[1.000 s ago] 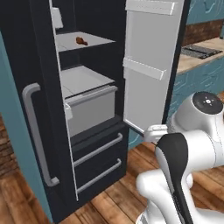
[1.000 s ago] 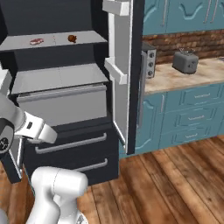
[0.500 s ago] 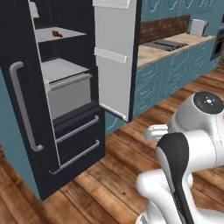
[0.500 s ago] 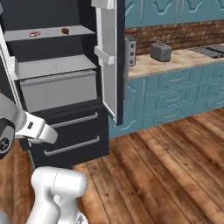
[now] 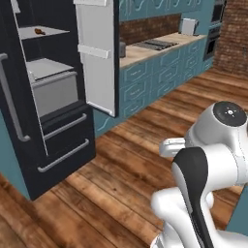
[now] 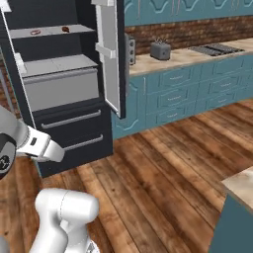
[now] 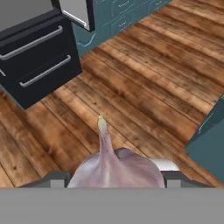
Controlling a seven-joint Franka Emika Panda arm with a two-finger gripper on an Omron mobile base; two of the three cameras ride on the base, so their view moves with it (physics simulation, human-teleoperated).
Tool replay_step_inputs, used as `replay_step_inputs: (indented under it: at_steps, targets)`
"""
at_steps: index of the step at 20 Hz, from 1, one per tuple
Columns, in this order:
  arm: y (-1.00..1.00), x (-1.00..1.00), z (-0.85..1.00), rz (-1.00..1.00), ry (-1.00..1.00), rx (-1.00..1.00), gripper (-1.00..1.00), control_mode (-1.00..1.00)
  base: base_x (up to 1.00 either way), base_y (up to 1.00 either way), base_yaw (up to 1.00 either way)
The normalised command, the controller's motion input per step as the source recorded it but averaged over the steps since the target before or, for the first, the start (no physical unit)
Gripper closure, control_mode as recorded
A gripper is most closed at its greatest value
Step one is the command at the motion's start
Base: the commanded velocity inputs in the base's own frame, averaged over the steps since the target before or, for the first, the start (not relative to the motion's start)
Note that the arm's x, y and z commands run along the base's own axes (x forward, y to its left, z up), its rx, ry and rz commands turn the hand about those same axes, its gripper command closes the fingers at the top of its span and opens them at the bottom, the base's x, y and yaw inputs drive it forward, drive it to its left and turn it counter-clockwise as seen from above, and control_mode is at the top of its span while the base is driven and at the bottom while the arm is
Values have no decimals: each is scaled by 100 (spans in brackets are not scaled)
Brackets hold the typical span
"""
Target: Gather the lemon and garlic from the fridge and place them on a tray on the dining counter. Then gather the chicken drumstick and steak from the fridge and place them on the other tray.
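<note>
Garlic between fingers, base cut off.

The garlic sits between the tool tips, the open fridge beyond it.

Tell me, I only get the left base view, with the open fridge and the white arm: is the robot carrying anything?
Observer: Yes. In the hand view the gripper is closed on the garlic, whose stem points away from the camera.
Operator: Is there other meat in the fridge? I see one brown piece on the upper shelf.
Observer: The right base view shows the steak on that shelf too, lying apart from the brown piece.
Operator: Is the dining counter anywhere near?
Observer: A corner of the dining counter, beige top on a teal base, shows at the lower right of the right base view.
</note>
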Motion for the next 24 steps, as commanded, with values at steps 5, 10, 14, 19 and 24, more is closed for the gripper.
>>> replay_step_inputs:
  at_steps: [5,10,14,19,24]
  targets:
    - [0,0,0,0,0,0,100,100,-100,-61,-15]
    - [0,0,0,0,0,0,100,100,-100,-90,-14]
    - [0,0,0,0,0,0,100,100,-100,-85,-14]
    - [0,0,0,0,0,0,100,100,-100,-94,-11]
    - [0,0,0,0,0,0,100,100,-100,-100,-8]
